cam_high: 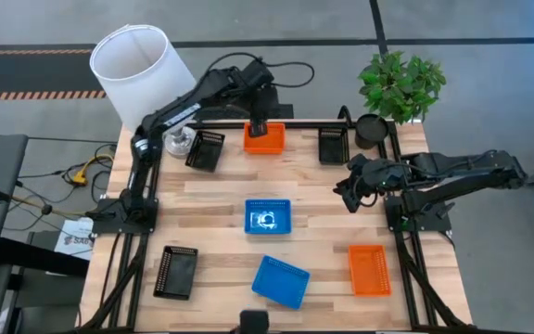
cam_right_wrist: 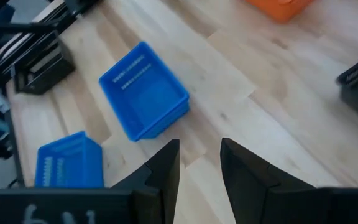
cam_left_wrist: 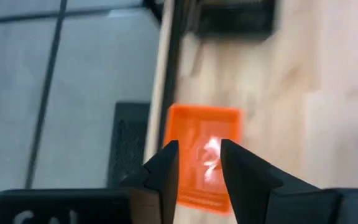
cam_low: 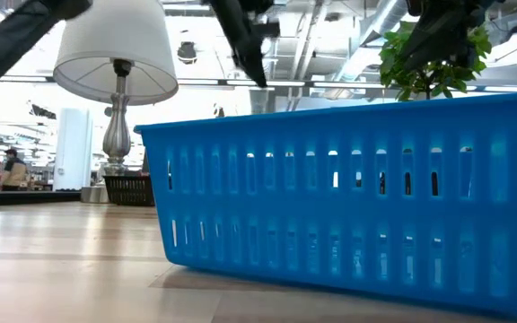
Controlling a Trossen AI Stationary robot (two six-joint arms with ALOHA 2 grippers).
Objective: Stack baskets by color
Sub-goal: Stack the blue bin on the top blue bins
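So the baskets are spread all over a light wood plank table (cam_high: pixel 221 199) with a black frame, sitting on a grey floor with dark lines and a striped strip at the far left. Far edge, left to right: a black basket (cam_high: pixel 205 150), an orange basket (cam_high: pixel 265 139) and another black basket (cam_high: pixel 332 145). One blue basket (cam_high: pixel 268 217) sits mid-table, a second blue basket (cam_high: pixel 280 280) lies tilted near the front, a black basket (cam_high: pixel 176 272) is front left and another orange basket (cam_high: pixel 369 269) is front right.

The left gripper (cam_left_wrist: pixel 199 163) hangs right over the far orange one, fingers a little apart with nothing between them. The right gripper (cam_right_wrist: pixel 199 154) hovers over bare wood at mid-right, fingers apart too, holding nothing.

Off the far left corner there's a white lampshade (cam_high: pixel 139 60), and a leafy plant (cam_high: pixel 401 82) in a black pot (cam_high: pixel 371 128) at the far right corner. The low view shows an open hall with ceiling ducts.
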